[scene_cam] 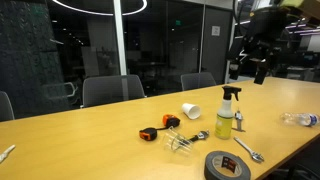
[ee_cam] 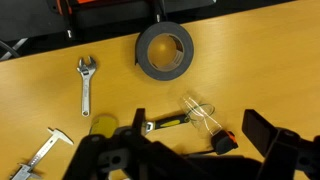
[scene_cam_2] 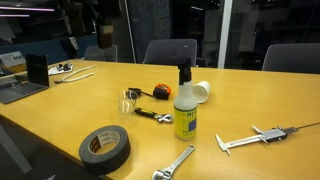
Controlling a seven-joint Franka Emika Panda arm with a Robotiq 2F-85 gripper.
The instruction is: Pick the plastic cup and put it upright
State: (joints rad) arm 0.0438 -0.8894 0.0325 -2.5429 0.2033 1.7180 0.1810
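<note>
The plastic cup is clear and ribbed and lies on its side on the wooden table; it shows in both exterior views. A black-and-orange tape measure lies close beside it. My gripper is open and empty, high above the table with the cup below, between its two dark fingers. In an exterior view the gripper hangs well above the table's far end.
A black tape roll, a wrench, a caliper, a yellow-handled tool, a spray bottle and a white opaque cup are on the table. A laptop sits at one end.
</note>
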